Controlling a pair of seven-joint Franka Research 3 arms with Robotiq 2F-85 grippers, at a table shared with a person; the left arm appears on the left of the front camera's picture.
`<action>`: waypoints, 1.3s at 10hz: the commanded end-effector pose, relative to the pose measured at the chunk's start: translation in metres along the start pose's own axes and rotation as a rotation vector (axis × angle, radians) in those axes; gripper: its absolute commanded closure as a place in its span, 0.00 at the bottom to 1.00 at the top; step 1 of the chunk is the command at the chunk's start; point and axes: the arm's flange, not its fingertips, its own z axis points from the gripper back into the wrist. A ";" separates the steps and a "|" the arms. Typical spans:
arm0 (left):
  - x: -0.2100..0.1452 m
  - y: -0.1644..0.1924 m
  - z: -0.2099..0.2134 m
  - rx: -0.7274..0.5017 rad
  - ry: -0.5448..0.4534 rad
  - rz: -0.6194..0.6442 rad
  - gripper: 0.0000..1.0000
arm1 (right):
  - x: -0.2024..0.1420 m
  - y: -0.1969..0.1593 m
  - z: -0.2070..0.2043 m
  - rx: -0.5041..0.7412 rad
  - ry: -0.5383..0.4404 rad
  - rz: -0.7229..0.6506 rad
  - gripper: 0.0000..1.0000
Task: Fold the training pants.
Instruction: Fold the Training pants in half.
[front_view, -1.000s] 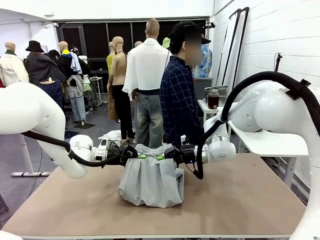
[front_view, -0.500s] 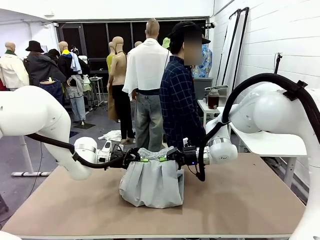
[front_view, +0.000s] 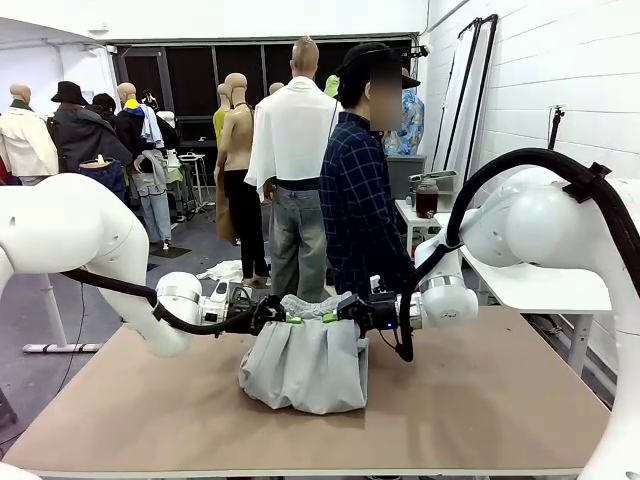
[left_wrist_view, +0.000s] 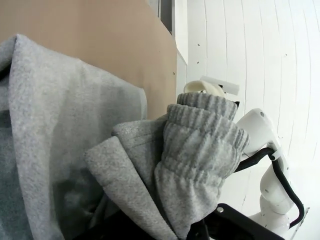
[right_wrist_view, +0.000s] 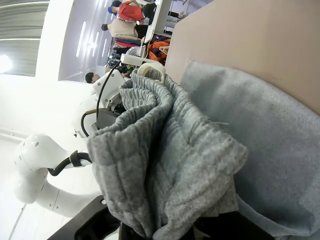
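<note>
Nearest the camera, the bare front of the table (front_view: 480, 410) lies clear of cloth. Just beyond it, the training pants (front_view: 305, 365) hang in a bunched sheet, their lower folds resting on the table at its middle while the gathered waistband is held up off it. The left gripper (front_view: 283, 316) grasps the waistband's left end and the right gripper (front_view: 330, 316) its right end, jaws clenched on the ribbed cloth, as both wrist views show it bundled between the fingers. The band runs level from side to side between the two jaws, and the pants fall nearly straight below them, so both arms are equally near. A person (front_view: 360, 190) stands at the far side.
</note>
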 end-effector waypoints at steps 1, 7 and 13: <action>0.009 0.011 0.016 0.051 -0.050 0.028 1.00 | 0.008 -0.013 0.012 -0.007 -0.022 0.001 1.00; 0.008 0.022 0.017 0.091 -0.050 0.108 1.00 | 0.007 -0.039 0.008 -0.038 -0.016 -0.024 1.00; 0.017 0.047 0.014 0.083 -0.059 0.126 1.00 | 0.008 -0.056 0.010 -0.069 -0.016 -0.049 1.00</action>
